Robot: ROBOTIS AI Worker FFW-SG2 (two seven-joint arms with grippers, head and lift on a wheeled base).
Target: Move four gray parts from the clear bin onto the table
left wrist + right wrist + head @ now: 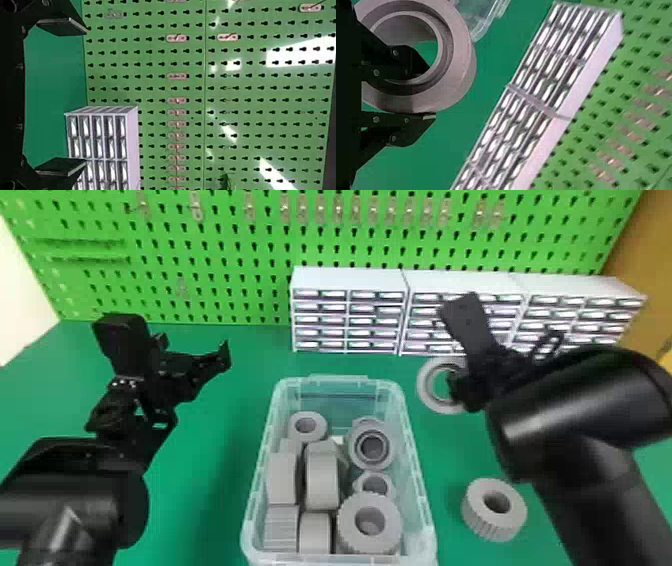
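My right gripper (454,357) is over the table right of the clear bin (424,500), shut on a large gray ring (429,387). In the right wrist view, one finger of the right gripper (421,97) sits inside the hole of the ring (461,63) and the other lies against its outer wall. Several gray parts (370,522) fill the bin. Another gray part, toothed (487,520), rests on the table to the right. On the left, my left gripper (175,345) stands open over the table; in its wrist view the gripper (63,96) holds nothing.
White drawer cabinets (350,280) line the back of the green table (210,490) at centre and right. Behind them rises a green pegboard (225,255) with small hooks. The bin lies between the two arms.
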